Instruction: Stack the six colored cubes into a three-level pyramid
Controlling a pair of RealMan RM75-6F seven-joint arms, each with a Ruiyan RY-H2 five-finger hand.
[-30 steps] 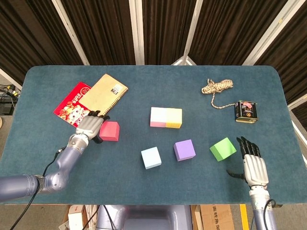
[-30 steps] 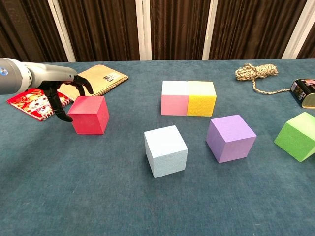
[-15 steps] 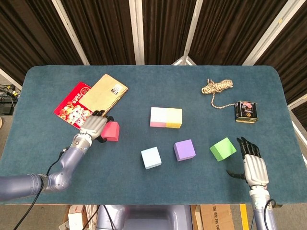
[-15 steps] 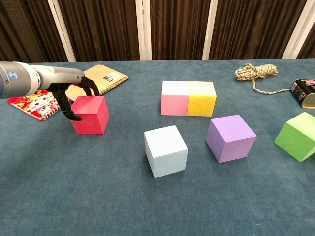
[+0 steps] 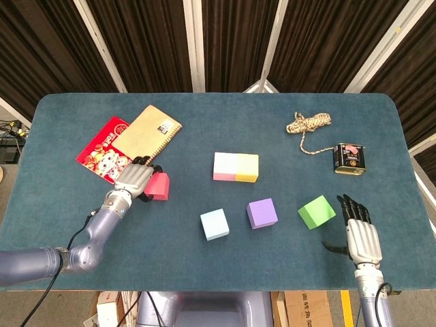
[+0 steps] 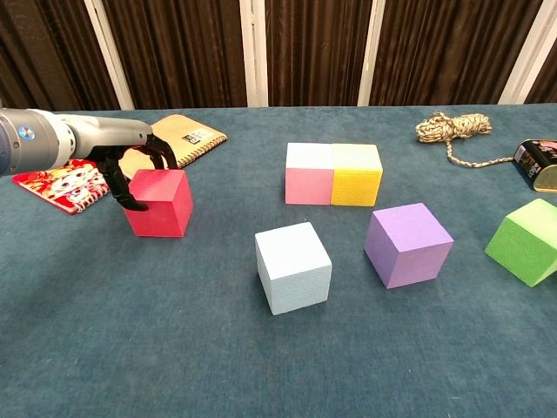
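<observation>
Chest view: left robot hand (image 6: 130, 170) gripping red cube (image 6: 160, 203).

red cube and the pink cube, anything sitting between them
Nothing: between the red cube and the pink cube only bare table shows, in the chest view and the head view alike.

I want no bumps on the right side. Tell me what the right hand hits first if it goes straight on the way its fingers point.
The right hand points toward the table's far edge. The green cube sits just left of that line; the small tin further on looks like the first thing met, though depth is unclear.
</observation>
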